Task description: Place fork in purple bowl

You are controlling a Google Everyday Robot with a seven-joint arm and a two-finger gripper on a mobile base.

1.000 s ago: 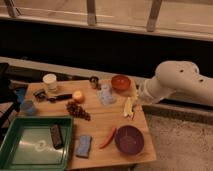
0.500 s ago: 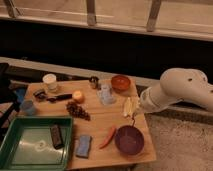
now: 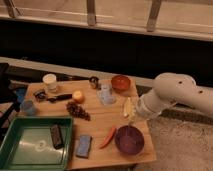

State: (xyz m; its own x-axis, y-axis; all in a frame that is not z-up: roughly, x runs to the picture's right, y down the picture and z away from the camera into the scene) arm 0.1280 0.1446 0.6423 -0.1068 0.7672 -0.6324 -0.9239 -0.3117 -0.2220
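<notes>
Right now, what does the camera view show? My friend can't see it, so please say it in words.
A white robot arm reaches in from the right, its claw high over a wooden table, well above the purple bowl near the front edge. Also on the table are a red chili, a small orange-red bowl, grapes and a green tray.

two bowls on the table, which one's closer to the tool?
The purple bowl, at the table's front right corner, below the tool. The smaller orange-red bowl sits farther off, at the back edge.
</notes>
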